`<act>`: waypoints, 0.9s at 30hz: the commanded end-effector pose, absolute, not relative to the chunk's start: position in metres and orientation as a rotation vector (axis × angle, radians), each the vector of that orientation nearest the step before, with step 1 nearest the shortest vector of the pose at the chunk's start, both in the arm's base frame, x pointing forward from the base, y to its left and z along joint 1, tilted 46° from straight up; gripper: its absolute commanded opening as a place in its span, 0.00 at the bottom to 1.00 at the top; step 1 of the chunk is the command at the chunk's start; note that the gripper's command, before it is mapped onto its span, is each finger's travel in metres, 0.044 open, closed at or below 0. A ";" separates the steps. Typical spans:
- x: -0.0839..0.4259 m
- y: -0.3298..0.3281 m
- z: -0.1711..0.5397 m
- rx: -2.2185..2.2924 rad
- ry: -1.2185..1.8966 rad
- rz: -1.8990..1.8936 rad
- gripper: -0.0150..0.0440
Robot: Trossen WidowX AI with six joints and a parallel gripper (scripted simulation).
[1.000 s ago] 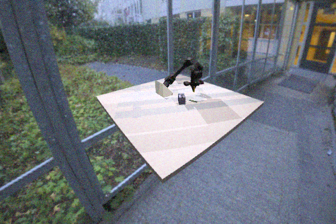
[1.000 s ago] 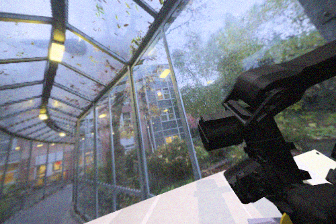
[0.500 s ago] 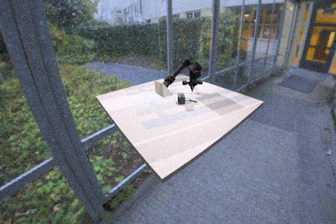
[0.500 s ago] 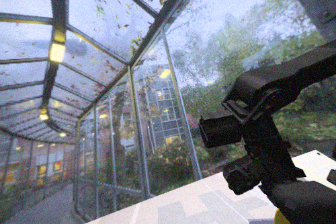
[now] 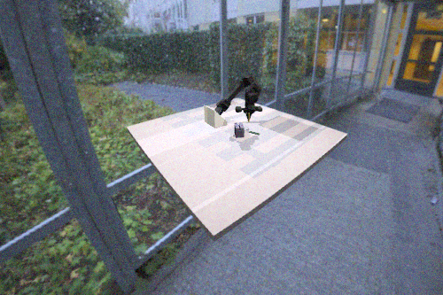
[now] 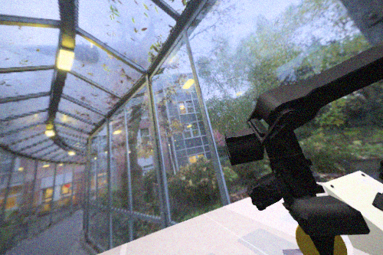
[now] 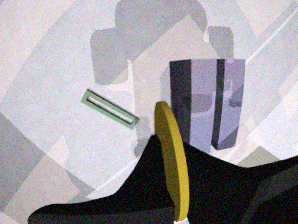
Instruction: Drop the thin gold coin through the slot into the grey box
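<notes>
In the wrist view the claw fills the lower half of the frame, clamped on the gold coin, which stands edge-on between the dark fingers and rises toward the centre. The coin is off the counter, held in the air. It looks rigid, thin and light, with smooth faces that could slip; pinching the two flat faces near the rim, as here, leaves the far edge free to lead into a slot. Any tilt would likely catch it on so narrow an opening.

Just beyond the coin, right of centre, sits the grey box with a dark slot running down its lid. To the left of centre lies the green holder, now bare.

The fingertips are cut off at the bottom edge. In the exterior view a broad part of the coin shows at the lower right; in the top view box and holder are tiny specks.
</notes>
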State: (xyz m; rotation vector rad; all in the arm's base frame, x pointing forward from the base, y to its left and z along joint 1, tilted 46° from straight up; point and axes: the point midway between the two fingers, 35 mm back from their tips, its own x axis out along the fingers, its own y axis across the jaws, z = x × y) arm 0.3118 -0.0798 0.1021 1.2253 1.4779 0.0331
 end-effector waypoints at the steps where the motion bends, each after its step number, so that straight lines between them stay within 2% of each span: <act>1: 0.306 -0.084 0.092 1.227 1.490 0.030 0.25; 27: 0.273 -0.110 0.058 1.230 1.487 0.035 0.25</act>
